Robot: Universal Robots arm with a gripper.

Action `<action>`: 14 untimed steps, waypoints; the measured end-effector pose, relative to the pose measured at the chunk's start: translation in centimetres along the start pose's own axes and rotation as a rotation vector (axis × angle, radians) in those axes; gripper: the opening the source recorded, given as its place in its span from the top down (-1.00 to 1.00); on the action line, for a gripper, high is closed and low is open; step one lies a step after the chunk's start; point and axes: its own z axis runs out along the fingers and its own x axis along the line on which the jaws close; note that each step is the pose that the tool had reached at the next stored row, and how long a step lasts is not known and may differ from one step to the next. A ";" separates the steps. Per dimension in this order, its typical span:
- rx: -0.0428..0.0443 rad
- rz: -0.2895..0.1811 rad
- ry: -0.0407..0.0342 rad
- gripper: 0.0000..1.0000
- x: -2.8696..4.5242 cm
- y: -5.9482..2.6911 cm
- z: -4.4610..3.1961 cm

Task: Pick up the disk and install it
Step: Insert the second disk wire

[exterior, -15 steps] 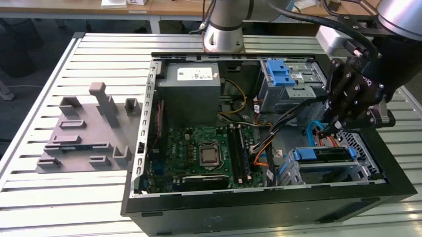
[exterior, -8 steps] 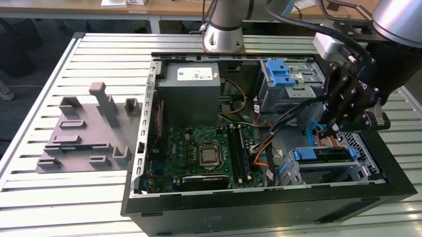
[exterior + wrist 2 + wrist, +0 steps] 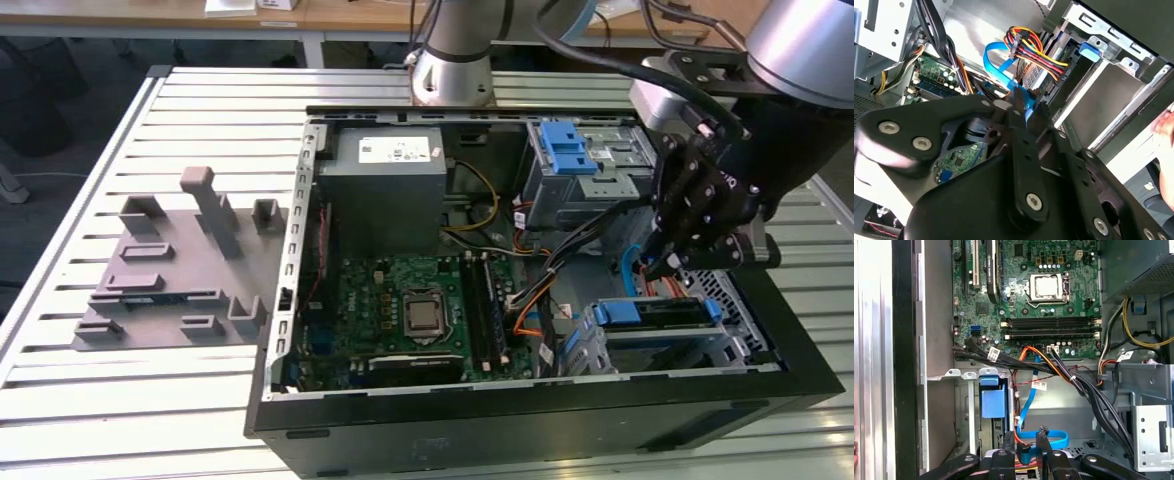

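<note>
At the exterior view's left, a grey moulded plastic fixture (image 3: 167,275) with blocky upright pegs lies on the ribbed metal worktop (image 3: 80,180). To its right is the open black steel computer case (image 3: 534,425), with its green circuit board (image 3: 414,310) studded with slots and a square silver processor in its socket. Farther right, at the near corner, the silver disk in its blue plastic carrier frame (image 3: 657,314) already sits in the perforated metal drive cage (image 3: 741,345).

Just above the disk hangs the black jointed claw (image 3: 663,268). In both wrist views its fingertips (image 3: 1009,440) look part open around the flat blue ribbon cable's plug (image 3: 1024,454).

The danger I see is crowding. Limp bundles of orange, yellow and black wires (image 3: 1074,382) drape close by, and a tilted plug could miss its socket and bend. A tug on the thin, slippery ribbon might slide it out of the pinch, or the linkage could snag a loose wire.
</note>
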 end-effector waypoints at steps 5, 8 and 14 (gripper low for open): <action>0.0000 0.000 -0.0002 0.68 0.00 0.00 0.05; -0.0003 0.000 -0.0070 0.68 0.01 0.00 0.20; -0.0014 -0.004 -0.0304 0.68 0.49 -0.04 0.53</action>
